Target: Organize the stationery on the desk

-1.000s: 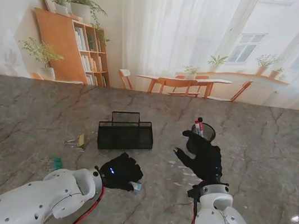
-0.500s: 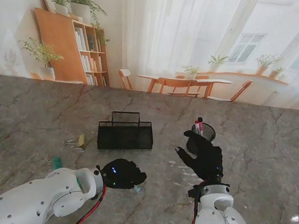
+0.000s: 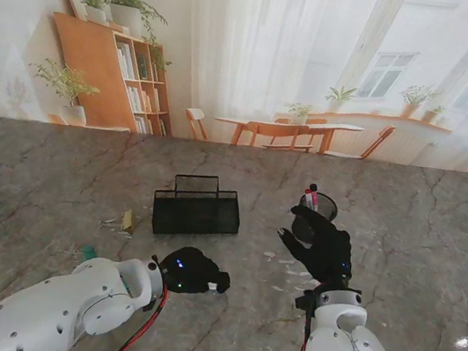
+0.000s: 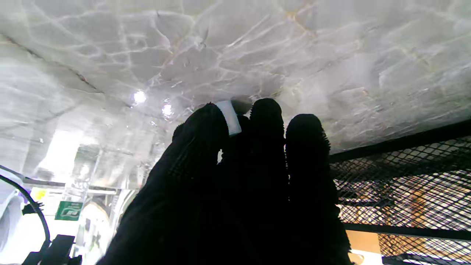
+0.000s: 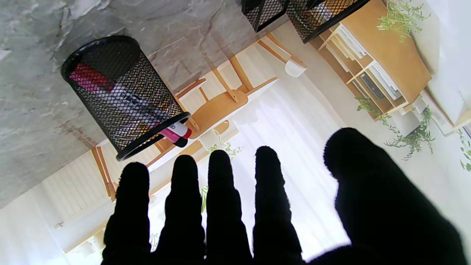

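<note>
Fingers (image 4: 206, 125) round small, perhaps rubbery block (image 4: 229, 117)

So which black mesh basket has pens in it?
The round pen cup by the right hand; red-capped markers stick out. The rectangular tray shows none.

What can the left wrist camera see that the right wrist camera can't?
Only the left wrist view shows the left hand pinching a small white piece over the table. Only the right wrist view shows the round mesh cup holding markers, and the right hand with fingers spread, holding nothing. Both show the black mesh tray and the marble table.
</note>
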Robot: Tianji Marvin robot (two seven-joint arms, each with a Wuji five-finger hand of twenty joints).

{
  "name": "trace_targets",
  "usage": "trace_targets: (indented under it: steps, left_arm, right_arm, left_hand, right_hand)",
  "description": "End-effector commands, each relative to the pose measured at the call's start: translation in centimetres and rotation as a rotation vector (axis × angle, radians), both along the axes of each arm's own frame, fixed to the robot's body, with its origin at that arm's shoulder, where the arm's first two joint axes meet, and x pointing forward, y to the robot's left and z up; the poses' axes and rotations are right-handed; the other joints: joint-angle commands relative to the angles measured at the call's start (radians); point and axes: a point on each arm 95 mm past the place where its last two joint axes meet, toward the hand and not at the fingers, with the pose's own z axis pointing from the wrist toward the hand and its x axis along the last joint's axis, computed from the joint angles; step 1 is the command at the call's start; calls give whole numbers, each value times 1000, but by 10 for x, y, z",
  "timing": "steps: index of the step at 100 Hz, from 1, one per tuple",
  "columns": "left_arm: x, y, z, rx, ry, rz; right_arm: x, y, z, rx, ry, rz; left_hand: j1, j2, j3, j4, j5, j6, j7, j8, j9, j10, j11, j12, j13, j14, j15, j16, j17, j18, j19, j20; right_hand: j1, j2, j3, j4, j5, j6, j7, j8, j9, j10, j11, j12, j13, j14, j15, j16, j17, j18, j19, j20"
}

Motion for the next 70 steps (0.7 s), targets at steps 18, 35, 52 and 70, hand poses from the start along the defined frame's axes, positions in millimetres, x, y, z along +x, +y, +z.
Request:
trace_targets:
  steps: [18,35,52,70]
  left_arm:
    - [-25,24,-52,94,137,-19]
    - [-24,23,-51,48,132,-26]
    - [-23,23,-48,-28,118,-6]
    - [-23,24,-41,-63,88,11]
  right_arm:
    - [-1,1,-1,13,11,-10]
    - [-1,1,-1,17,11,-11]
    - [0,1,-1,25,6,-11]
    - [0,1,-1,29,2,-12]
  left_hand:
    - [69,-15,-164,5,147,4,6,-231,222,-135,-54,-200,60,-64,38,-52,-9,-69,4,42]
    - [69,3,-205,12,160,22,119,-356,253,-104,-31,-193,73,-55,114,-130,26,-50,-21,28]
    - [69,-47,-177,30,170,33,188,-372,274,-83,-16,-196,99,-30,147,-118,68,-26,-28,23]
    - [64,-75,-163,46,165,32,230,-367,278,-77,7,-188,103,-28,172,-100,79,-23,-34,23]
  right_hand:
    - [-12,40,-23,-16,33,1,21,30,12,0,12,20,11,-1,5,17,0,9,19,17]
    - [-10,48,-29,-15,41,0,27,35,14,1,13,22,12,-1,5,18,1,9,19,18]
    - [-11,61,-34,-15,49,0,33,39,18,0,14,23,14,0,6,19,2,11,21,20]
    - [-9,68,-40,-14,54,3,36,43,21,1,15,24,15,1,7,20,3,11,23,21]
